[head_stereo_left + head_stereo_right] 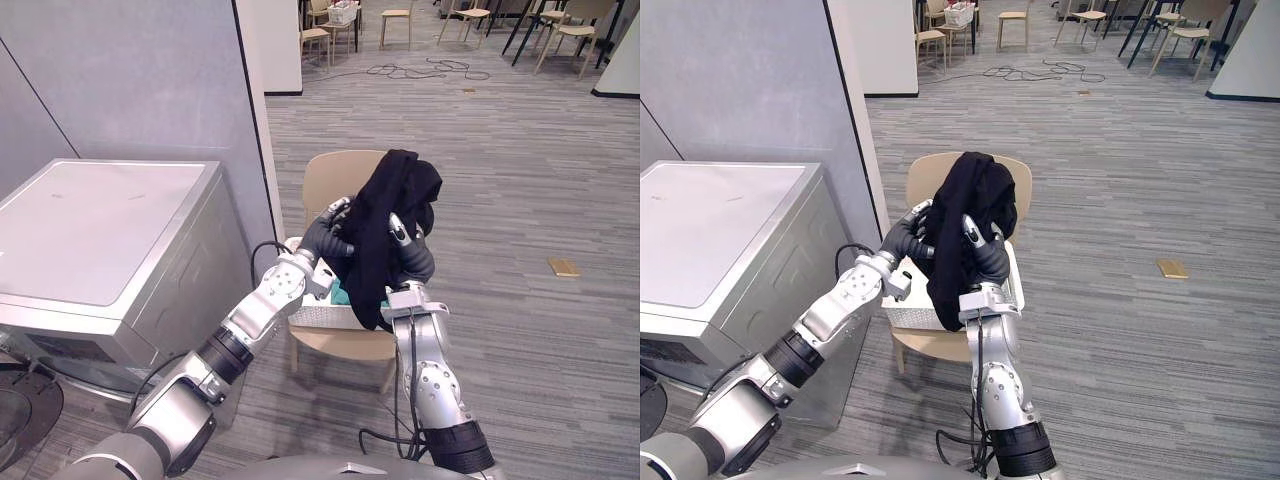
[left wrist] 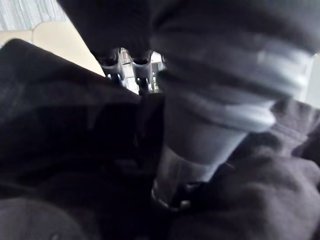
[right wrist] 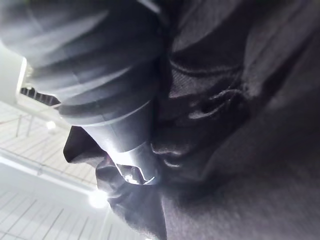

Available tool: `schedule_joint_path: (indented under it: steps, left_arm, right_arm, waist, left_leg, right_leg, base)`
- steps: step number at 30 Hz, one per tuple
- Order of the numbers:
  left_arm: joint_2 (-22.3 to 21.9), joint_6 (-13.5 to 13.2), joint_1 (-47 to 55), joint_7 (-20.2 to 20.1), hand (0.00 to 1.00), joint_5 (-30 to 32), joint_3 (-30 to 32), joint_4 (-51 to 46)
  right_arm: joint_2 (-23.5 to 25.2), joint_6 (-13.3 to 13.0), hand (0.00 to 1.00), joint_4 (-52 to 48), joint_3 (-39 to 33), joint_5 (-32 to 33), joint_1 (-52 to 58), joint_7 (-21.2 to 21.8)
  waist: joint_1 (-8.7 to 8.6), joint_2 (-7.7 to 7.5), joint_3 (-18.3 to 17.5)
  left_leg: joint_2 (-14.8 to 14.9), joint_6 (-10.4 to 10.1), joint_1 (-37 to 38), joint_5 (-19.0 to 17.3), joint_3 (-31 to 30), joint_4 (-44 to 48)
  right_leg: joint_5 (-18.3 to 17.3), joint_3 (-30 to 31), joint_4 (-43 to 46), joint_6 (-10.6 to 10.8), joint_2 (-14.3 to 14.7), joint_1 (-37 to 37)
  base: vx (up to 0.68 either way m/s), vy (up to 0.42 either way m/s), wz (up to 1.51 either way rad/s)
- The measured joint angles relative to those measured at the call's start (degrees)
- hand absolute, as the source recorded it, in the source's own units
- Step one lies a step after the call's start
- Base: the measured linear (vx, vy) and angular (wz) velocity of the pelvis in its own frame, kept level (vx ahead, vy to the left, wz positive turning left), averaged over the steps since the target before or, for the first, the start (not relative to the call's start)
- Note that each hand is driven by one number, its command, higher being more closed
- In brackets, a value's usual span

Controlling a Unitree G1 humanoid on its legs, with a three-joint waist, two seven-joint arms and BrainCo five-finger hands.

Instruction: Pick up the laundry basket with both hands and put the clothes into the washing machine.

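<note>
**Fig. 1.** Garment raised over the basket, head and wrist views.

(a) The black garment (image 1: pixel 396 188), a soft matt fabric in heavy folds, is bunched high between the two hands. Its top stands above the chair (image 1: pixel 326 176) back and its tail hangs down over the basket's near rim.

(b) The left robot hand (image 1: pixel 328 237) comes in from the near left and is closing on the garment's left edge, fingers still spread against the cloth.

(c) The right robot hand (image 1: pixel 413 256) rises from below and pinches the fabric. Its wrist view shows the thumb (image 3: pixel 132 159) pressed into gathered folds, and one finger points up along the cloth.

(d) The basket (image 1: pixel 908 316) is white perforated plastic with a rectangular rim. It rests on the chair's seat, untouched by either hand (a teal cloth (image 1: pixel 341 293) lies inside it).

(e) The chair is pale tan with a rounded back.

(f) The washer (image 1: pixel 100 230) is a grey metal box with a flat top. It stands at the near left, just beside the chair; the left arm passes by its right edge.

(g) A grey partition (image 1: pixel 130 80) closes the far left behind the washer.

(h) To the right and beyond the chair the striped grey carpeted floor (image 1: pixel 540 180) lies open. A small tan object (image 1: pixel 564 267) lies on it well to the right. Far off are a loose cable (image 1: pixel 420 70) and more chairs (image 1: pixel 397 15).
</note>
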Motion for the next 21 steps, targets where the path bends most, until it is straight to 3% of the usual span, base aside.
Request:
schedule_joint_path:
  steps: [9,15,21]
  left_arm:
    - [0.0,0.0,-1.6,-0.1,1.0,-4.4,-2.2,0.0]
    - [0.0,0.0,-3.0,0.0,1.0,-5.0,-3.8,0.0]
    - [0.0,0.1,-3.0,0.0,1.0,-6.6,-3.9,0.4]
  right_arm:
    - [-0.9,-2.3,1.0,-0.7,-0.3,1.4,0.7,-0.1]
    - [-2.0,-3.1,1.0,-2.1,-0.3,1.6,1.9,-0.5]
    - [-2.0,-3.1,1.0,-2.1,-0.3,1.6,2.3,-0.5]
  waist:
    - [-0.29,-0.36,-0.1]
    - [-0.43,-2.05,-1.3]
    - [-0.43,-2.57,-1.7]
  left_leg:
    - [0.3,0.0,0.0,0.0,0.9,0.0]
    - [0.3,0.0,0.0,0.0,1.0,0.0]
    - [0.3,0.1,0.0,0.1,0.8,0.0]
  right_leg:
    - [0.6,0.9,-0.6,-0.2,0.4,-0.3]
    - [0.7,0.9,-0.7,-0.1,0.4,-0.3]
    - [0.7,0.9,-0.5,-0.1,0.4,-0.2]
  base:
    - [-0.02,0.004,-0.05]
    - [0.0,0.0,0.0]
    - [0.0,0.0,0.0]
